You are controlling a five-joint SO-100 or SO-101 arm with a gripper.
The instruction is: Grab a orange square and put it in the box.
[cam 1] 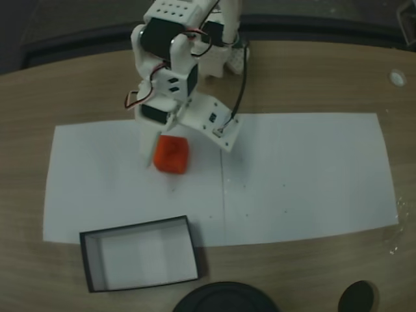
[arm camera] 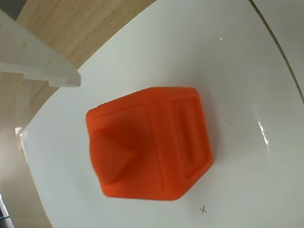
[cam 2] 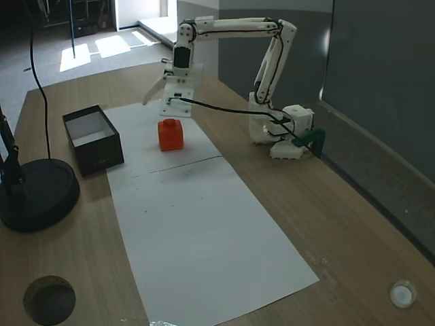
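Note:
The orange square (cam 1: 171,155) rests on the white paper sheet (cam 1: 305,175), and a raised, pointed knob shows on one of its faces in the wrist view (arm camera: 152,147). My gripper (cam 1: 187,153) hangs open just above it, one thin finger left of the cube and the wider jaw to its right. From the side in a fixed view, the gripper (cam 2: 160,107) stands slightly above the orange square (cam 2: 171,134), not touching it. One white finger (arm camera: 38,57) enters the wrist view at the upper left. The box (cam 1: 143,257), black-walled and white inside, sits near the paper's front-left corner and is empty (cam 2: 102,156).
A black round stand base (cam 2: 34,193) sits beside the box. A round hole (cam 2: 49,299) is cut in the wooden table, and a small white cap (cam 2: 402,294) lies far off. The arm's base (cam 2: 285,136) stands at the table's back edge.

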